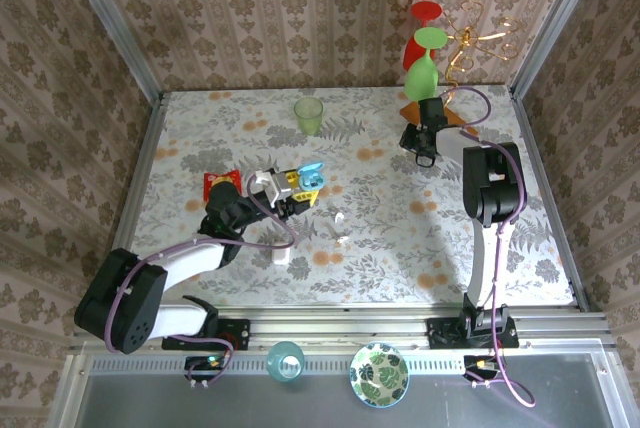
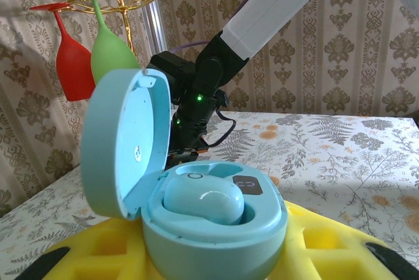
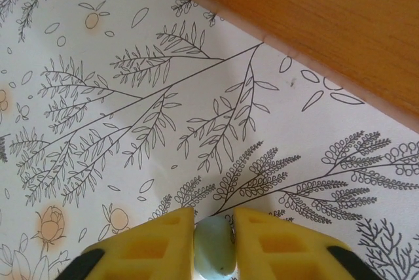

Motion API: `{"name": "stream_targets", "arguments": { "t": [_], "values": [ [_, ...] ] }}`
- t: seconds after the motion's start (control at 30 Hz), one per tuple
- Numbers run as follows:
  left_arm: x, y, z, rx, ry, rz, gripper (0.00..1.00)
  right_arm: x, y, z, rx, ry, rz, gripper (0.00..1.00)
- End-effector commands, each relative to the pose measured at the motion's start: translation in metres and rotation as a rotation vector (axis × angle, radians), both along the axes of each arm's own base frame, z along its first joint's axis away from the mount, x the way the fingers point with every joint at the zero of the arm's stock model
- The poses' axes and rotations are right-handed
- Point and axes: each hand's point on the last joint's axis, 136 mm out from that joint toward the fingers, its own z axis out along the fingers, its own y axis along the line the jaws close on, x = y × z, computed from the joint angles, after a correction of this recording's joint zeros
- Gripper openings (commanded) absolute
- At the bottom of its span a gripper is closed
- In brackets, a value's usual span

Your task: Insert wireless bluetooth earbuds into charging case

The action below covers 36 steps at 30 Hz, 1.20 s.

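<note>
A light blue charging case [image 2: 216, 227] sits between the yellow fingers [image 2: 327, 247] of my left gripper [image 1: 300, 184], which is shut on it. Its lid [image 2: 124, 142] stands open. One light blue earbud [image 2: 203, 200] lies seated in the case, and the slot behind it looks empty. My right gripper [image 3: 214, 241] is shut on a second light blue earbud [image 3: 214, 250], low over the table at the far right [image 1: 424, 156]. A small white case [image 1: 281, 256] and two tiny white pieces [image 1: 338, 218] [image 1: 345, 239] lie on the table in front of the left gripper.
A green cup [image 1: 309, 115] stands at the back centre. A wooden base [image 3: 314, 25] carrying a stand with red and green glasses [image 1: 428, 43] is just behind the right gripper. A red packet [image 1: 220, 181] lies just behind the left arm.
</note>
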Motion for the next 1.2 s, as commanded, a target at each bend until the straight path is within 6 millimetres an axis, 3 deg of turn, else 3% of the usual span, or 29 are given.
{"name": "stream_targets", "arguments": {
  "t": [0.0,0.27,0.5,0.67,0.8,1.17],
  "values": [
    [0.002,-0.002,0.015,-0.026,-0.046,-0.013,0.26,-0.005,0.0,-0.01,0.001,0.044,0.018,0.17],
    [0.002,-0.001,0.013,-0.023,-0.042,-0.01,0.26,-0.017,0.004,0.009,-0.006,0.004,0.047,0.16],
    [0.003,-0.003,0.01,-0.021,-0.037,-0.014,0.26,-0.056,0.015,0.029,-0.037,-0.029,0.095,0.17],
    [0.003,-0.006,0.007,-0.02,-0.022,-0.031,0.25,-0.087,0.029,0.055,-0.104,-0.098,0.168,0.17],
    [0.003,-0.008,0.007,-0.021,-0.016,-0.041,0.26,-0.111,0.051,0.082,-0.165,-0.161,0.26,0.18],
    [0.006,-0.014,0.007,-0.013,-0.008,-0.049,0.25,-0.161,0.133,0.167,-0.221,-0.397,0.495,0.18]
  ]
}}
